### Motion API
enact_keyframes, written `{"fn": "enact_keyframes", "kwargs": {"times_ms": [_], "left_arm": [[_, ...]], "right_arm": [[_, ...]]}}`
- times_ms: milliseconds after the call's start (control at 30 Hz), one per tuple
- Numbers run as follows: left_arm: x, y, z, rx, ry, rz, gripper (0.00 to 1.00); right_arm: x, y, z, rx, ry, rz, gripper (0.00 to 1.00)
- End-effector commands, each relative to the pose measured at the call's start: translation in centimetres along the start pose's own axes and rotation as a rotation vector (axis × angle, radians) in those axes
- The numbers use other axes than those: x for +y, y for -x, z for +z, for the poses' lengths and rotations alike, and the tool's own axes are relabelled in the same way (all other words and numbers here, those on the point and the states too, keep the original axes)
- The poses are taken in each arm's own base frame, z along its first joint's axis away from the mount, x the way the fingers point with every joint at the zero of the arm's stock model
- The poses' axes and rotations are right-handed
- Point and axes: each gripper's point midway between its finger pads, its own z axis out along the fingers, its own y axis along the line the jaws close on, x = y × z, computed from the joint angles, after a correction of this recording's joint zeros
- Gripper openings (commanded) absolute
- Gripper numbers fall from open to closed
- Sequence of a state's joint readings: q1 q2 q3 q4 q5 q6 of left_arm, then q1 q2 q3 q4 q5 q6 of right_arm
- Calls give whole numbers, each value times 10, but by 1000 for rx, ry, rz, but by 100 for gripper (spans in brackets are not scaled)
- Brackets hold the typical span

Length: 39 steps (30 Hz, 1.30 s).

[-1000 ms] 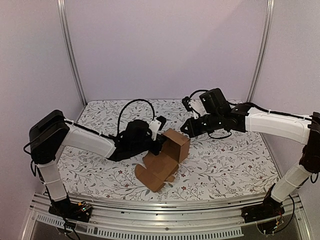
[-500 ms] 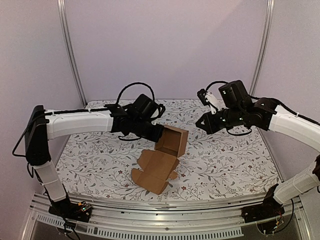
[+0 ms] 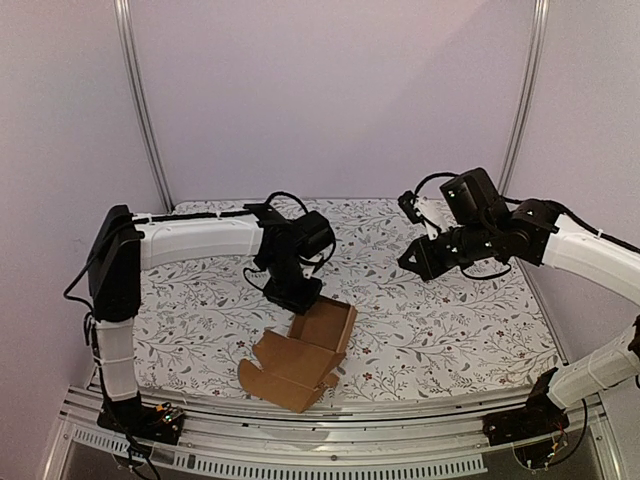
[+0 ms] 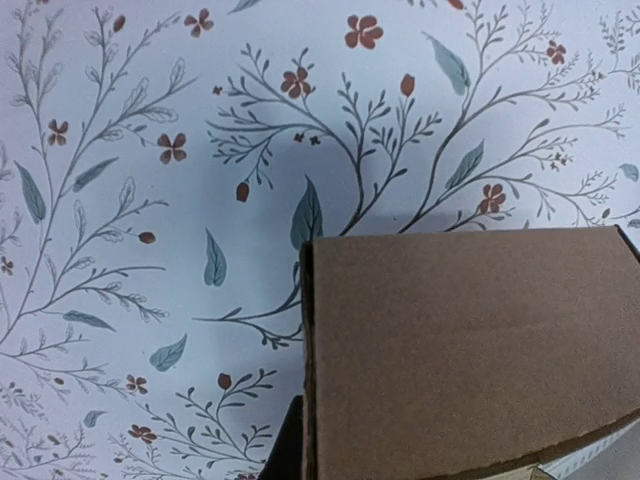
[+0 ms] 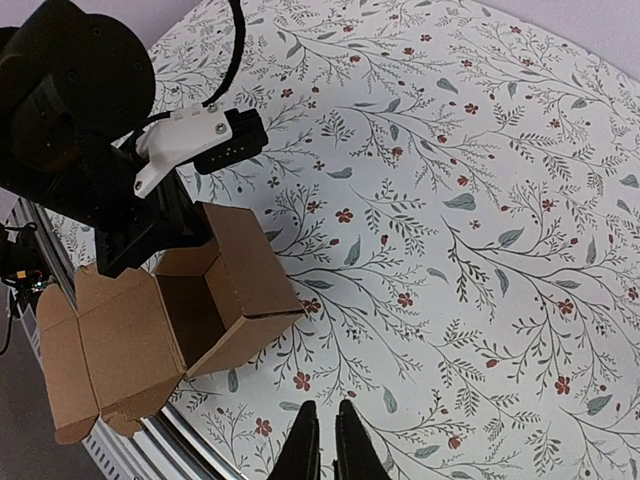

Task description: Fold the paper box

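A table is covered with a white cloth [image 3: 450, 330] printed with thin grey branches, teal leaves and small rust-red flowers; the fabric lies smooth and matte. Plain pale lilac walls [image 3: 330, 100] close the space on the far side and at both sides, with slim aluminium posts [image 3: 140, 100] standing in the far corners and a ribbed metal rail [image 3: 330, 410] along the near edge. The paper box [image 3: 305, 350] is at the near middle of the table, slightly left of centre. It is dull brown cardboard with crisp creases, part-folded into a square open tray with upright walls. Its flat lid panel and notched tabs spread out toward the near left. The left gripper [image 3: 297, 297], black and blocky on a glossy white arm, points down with its fingers pressed together, pinching the box's far-left wall. In its wrist view one grainy brown panel [image 4: 460, 350] fills the lower right. The right gripper [image 3: 412, 262] hangs over the cloth on the far right, well apart from the box, its dark fingers [image 5: 306, 440] drawn nearly together on nothing.
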<state>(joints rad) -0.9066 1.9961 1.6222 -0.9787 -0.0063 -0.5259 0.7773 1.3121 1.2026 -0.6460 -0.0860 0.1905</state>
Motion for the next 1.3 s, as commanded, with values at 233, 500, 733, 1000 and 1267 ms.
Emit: {"fn": "enact_keyframes", "kwargs": {"times_ms": [233, 500, 733, 1000, 1267], "left_arm": [[3, -38, 25, 271, 23, -77, 0], [10, -43, 31, 357, 44, -90, 0], [8, -38, 36, 391, 17, -137, 4], [4, -34, 37, 399, -1, -180, 20], [1, -22, 19, 341, -13, -192, 31]], "right_arm": [[-4, -37, 13, 53, 18, 67, 6], [-4, -43, 11, 28, 28, 82, 8], [-4, -48, 11, 12, 39, 91, 11], [-5, -52, 10, 3, 37, 89, 13], [-1, -47, 5, -20, 61, 93, 16]]}}
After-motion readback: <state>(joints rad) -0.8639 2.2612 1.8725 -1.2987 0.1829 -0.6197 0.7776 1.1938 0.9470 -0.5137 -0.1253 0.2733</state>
